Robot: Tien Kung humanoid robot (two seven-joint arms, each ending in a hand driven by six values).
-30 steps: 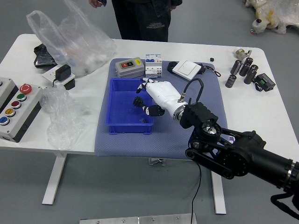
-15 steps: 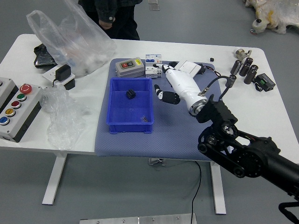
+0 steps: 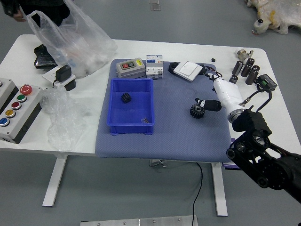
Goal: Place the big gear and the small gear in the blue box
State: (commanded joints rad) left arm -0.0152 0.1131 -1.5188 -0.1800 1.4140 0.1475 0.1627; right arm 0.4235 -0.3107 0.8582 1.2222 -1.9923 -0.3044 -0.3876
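- Right hand (image 3: 225, 94) has swung rightward, away from the blue box (image 3: 115, 123), since the earlier frame; small gear (image 3: 126, 97) sits a little farther left inside the box; person (image 3: 42, 10) has gone from far centre to far left of the hand.
- Hand state: fingers and thumb apart, palm side toward the box, nothing clamped.
- Big gear (image 3: 197, 111): on the blue mat (image 3: 174, 136), right at the thumb tip, on the hand's near-left side. Cannot tell if thumb and gear touch.
- Small gear: in the blue box, well left of the hand. A small metal piece (image 3: 145, 120) lies in the same box, in the corner nearer the robot.
- Beyond the fingertips and slightly left: white-and-black device (image 3: 188, 70). Farther left along that edge, small white-and-blue electrical modules, then a grey switch box (image 3: 130, 68).
- Right of the fingers, on the white worktop (image 3: 188, 51): dark cylinders (image 3: 247, 67) and a black module (image 3: 266, 83).
- Far left of the hand, past the blue box: clear plastic bag (image 3: 84, 44), crumpled plastic (image 3: 66, 117), button panel (image 3: 23, 110).
- Person's hand (image 3: 19, 16) hangs low beyond the worktop's far-left edge, blurred.
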